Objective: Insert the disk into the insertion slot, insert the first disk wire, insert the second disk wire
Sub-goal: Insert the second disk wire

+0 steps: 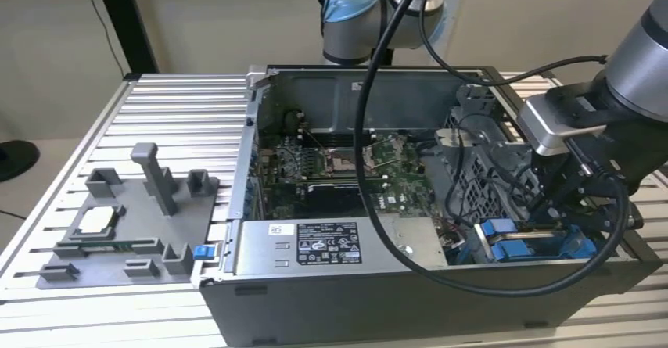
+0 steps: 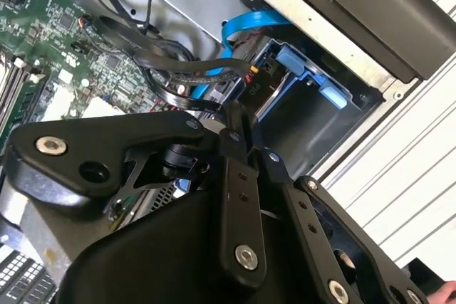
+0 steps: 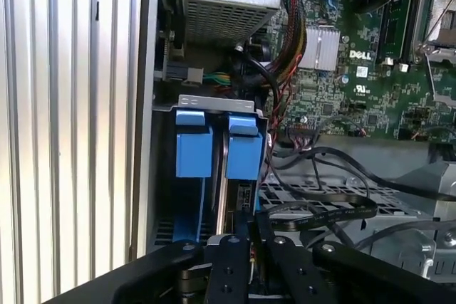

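So your claw (image 3: 239, 236) sits pinched shut right over the blue drive bay (image 3: 217, 147) in the computer case (image 1: 418, 285), black cables (image 3: 320, 208) just beside it.

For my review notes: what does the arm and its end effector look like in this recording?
The arm has silver-grey tube links and a pale blue joint cap near its base. Thick black cables loop from it over the open computer case. A light grey block sits at the wrist. The end effector is matte black, built from jointed linkage bars with silver screw heads.
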Tool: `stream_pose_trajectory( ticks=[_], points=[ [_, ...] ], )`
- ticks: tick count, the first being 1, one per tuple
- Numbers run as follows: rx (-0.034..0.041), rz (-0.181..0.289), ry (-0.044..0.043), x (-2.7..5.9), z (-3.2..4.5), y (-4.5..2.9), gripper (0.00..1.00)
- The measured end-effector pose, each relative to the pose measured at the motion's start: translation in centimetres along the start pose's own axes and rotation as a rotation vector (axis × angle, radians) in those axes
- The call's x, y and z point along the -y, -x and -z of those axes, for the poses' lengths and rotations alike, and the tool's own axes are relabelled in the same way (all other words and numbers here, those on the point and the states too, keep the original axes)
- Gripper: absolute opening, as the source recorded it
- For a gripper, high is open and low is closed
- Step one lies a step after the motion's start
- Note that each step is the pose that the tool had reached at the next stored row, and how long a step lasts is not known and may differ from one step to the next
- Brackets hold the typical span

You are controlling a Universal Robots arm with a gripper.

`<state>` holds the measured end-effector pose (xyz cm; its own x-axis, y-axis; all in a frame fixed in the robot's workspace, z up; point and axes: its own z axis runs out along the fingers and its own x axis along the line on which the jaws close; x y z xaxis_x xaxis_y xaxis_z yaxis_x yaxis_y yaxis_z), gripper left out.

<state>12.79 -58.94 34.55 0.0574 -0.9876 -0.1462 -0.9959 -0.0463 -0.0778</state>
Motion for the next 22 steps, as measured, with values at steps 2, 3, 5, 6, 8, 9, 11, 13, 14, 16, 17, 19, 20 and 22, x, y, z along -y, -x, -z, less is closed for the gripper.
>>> stream_pose_trajectory(
  ticks=[2,3,5,6,8,9,11,13,14,16,17,19,20,22],
  points=[
    [-0.0003,-0.001,-0.002,0.0,-0.09,-0.01,0.0],
    [-0.0005,-0.002,-0.003,0.0,-0.15,-0.03,0.0],
    [-0.0008,-0.004,-0.0047,-0.02,-0.25,-0.04,0.0],
    [-0.0009,-0.005,-0.0054,-0.02,-0.31,-0.05,0.0],
    [-0.0012,-0.007,-0.0061,-0.03,-0.39,-0.06,0.0],
    [-0.0015,-0.008,-0.0063,-0.03,-0.43,-0.07,0.0],
    [-0.0018,-0.01,-0.0067,-0.04,-0.53,-0.08,0.0],
    [-0.0018,-0.012,-0.0071,-0.06,-0.77,-0.11,0.0],
    [-0.0024,-0.015,-0.0074,-0.08,-0.88,-0.13,0.0],
    [-0.0037,-0.019,-0.0081,-0.09,-1.08,-0.14,0.0],
    [-0.0042,-0.021,-0.0082,-0.1,-1.22,-0.16,0.0],
    [-0.0034,-0.022,-0.0085,-0.11,-1.33,-0.17,0.0],
    [-0.0026,-0.022,-0.0086,-0.11,-1.37,-0.17,0.0],
    [-0.0028,-0.022,-0.0085,-0.11,-1.36,-0.18,0.0]
  ],
)
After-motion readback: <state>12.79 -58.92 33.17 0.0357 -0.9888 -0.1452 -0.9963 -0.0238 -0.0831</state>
